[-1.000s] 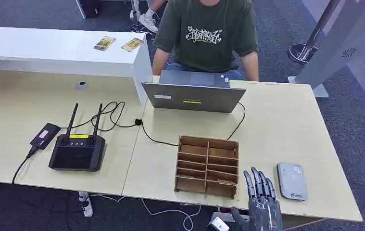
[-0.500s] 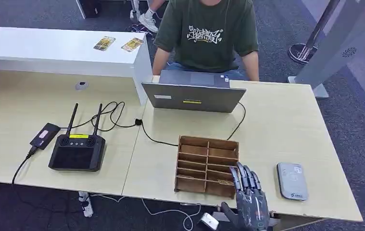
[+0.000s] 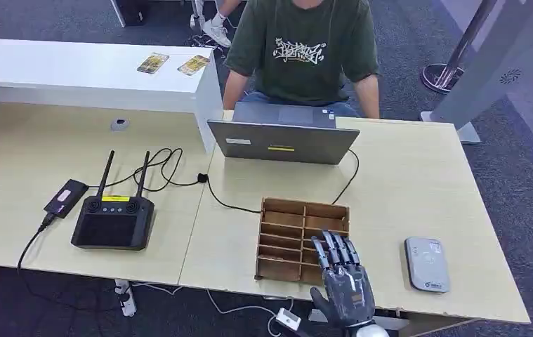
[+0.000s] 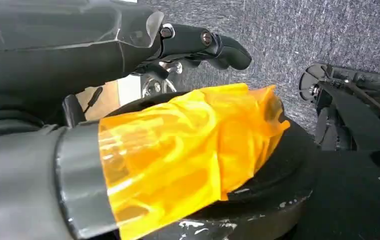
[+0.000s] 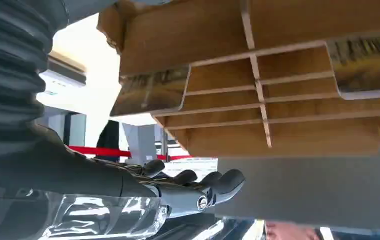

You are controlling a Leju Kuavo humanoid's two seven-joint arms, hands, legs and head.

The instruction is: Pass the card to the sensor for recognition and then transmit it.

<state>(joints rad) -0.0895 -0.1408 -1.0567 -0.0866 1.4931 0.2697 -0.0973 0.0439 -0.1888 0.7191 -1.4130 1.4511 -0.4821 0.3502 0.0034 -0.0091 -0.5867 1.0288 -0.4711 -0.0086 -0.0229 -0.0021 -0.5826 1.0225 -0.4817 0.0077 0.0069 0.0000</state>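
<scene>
- the task looks to be at its very start: no card has been lifted, nothing has been shown to the sensor, and nothing has been handed on.
- the cards sit in the wooden card rack [image 3: 303, 239] at the near edge of the table [image 3: 418, 182]; the right wrist view shows a card [image 5: 150, 92] lying in one slot and another card in a neighbouring slot, both untouched.
- the sensor [image 3: 426, 263], a grey flat reader, lies on the table to the right of the rack, near it but apart, with nothing on it.
- the right hand [image 3: 342, 281] is over the near right corner of the rack, fingers stretched forward and a little apart, released and holding nothing; from the head view the fingertips overlap the rack's near right slots, but i cannot tell whether they touch the wood.
- in the right wrist view the right hand's fingers [image 5: 218, 184] lie extended with a clear gap between them and the rack, which suggests it is above the slots rather than in them.
- the left hand [image 4: 205, 45] hangs low beside the robot's body over the carpet, its fingers loosely extended and grasping nothing.
- left to do, as i judge it: pinch a card out of its slot, carry it across to the sensor, then pass it on, likely to the person [image 3: 302, 49] seated behind the laptop [image 3: 281, 140].
</scene>
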